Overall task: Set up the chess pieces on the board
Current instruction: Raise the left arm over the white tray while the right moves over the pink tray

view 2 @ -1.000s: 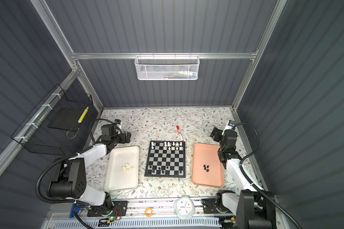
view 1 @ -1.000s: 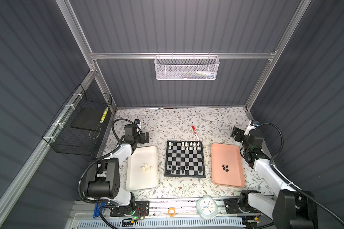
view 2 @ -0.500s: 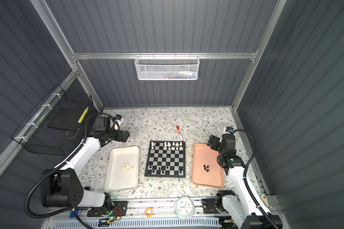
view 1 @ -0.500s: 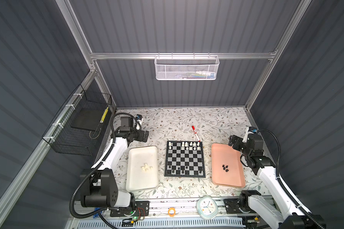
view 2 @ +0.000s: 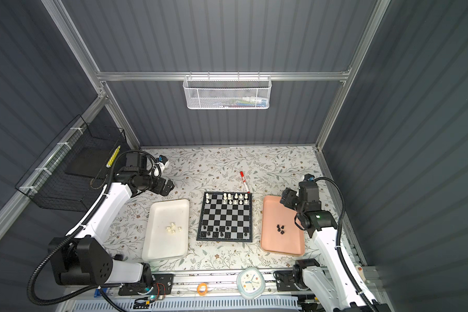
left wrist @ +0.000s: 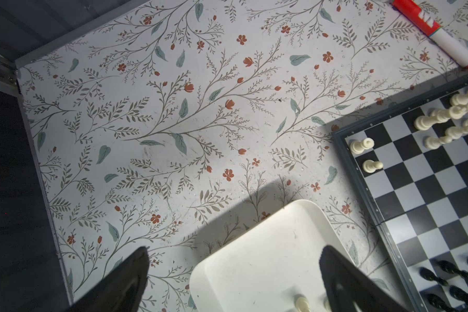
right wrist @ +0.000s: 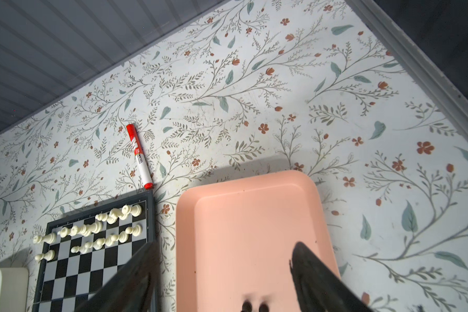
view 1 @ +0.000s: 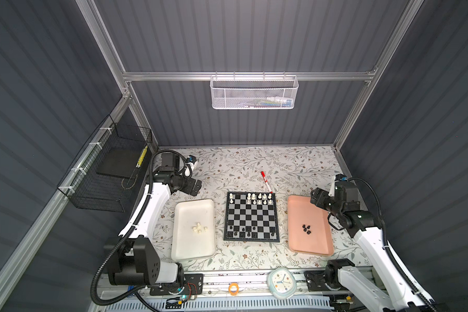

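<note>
My left gripper (view 1: 193, 187) and right gripper (view 1: 314, 198) hover spread and empty on either side of the board (view 1: 251, 216). Loose black pieces (view 1: 306, 228) sit in the pink tray (view 1: 305, 210) right of it, and white pieces (view 1: 199, 228) in the white tray (view 1: 192, 213) left. Next, I reckon: descend and pinch one.

Nothing legible: label print on the marker (left wrist: 435, 30) and rim marks on the board (left wrist: 365, 189) are blurred.
</note>
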Controlling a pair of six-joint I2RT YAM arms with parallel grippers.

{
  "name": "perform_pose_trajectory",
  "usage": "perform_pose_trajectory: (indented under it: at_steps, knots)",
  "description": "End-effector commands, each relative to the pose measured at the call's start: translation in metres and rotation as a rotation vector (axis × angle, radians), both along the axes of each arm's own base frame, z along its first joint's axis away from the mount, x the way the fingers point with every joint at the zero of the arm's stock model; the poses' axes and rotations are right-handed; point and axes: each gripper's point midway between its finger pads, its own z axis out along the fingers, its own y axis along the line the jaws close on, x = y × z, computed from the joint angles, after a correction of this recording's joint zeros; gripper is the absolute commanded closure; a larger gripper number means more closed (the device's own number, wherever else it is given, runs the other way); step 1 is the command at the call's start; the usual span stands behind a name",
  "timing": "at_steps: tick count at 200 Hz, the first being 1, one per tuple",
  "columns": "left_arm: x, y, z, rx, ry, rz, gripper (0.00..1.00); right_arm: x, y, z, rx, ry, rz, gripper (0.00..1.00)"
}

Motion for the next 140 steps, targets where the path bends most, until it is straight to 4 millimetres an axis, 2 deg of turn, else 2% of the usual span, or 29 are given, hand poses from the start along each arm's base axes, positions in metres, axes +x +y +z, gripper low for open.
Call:
perform_pose_trajectory:
  at_steps: [1, 35, 71, 109, 140]
  knots:
    - [-0.010, -0.012, 0.010, -0.011, 0.010, -0.067, 0.01, -0.012, 0.009, -0.006, 0.036, 0.085, 0.019, 0.29]
    - [-0.008, -0.021, 0.007, 0.004, 0.021, -0.099, 0.00, -0.026, 0.020, -0.011, 0.046, 0.149, 0.048, 0.39]
    - [-0.003, -0.028, 0.007, 0.007, 0.027, -0.115, 0.00, -0.040, 0.015, -0.019, 0.029, 0.216, 0.014, 0.41]
    - [0.004, -0.046, 0.010, -0.025, 0.037, -0.145, 0.00, -0.051, 0.009, -0.026, 0.006, 0.258, -0.017, 0.45]
    - [0.012, -0.060, 0.009, -0.034, 0.056, -0.156, 0.01, -0.061, 0.010, -0.044, 0.022, 0.339, -0.033, 0.48]
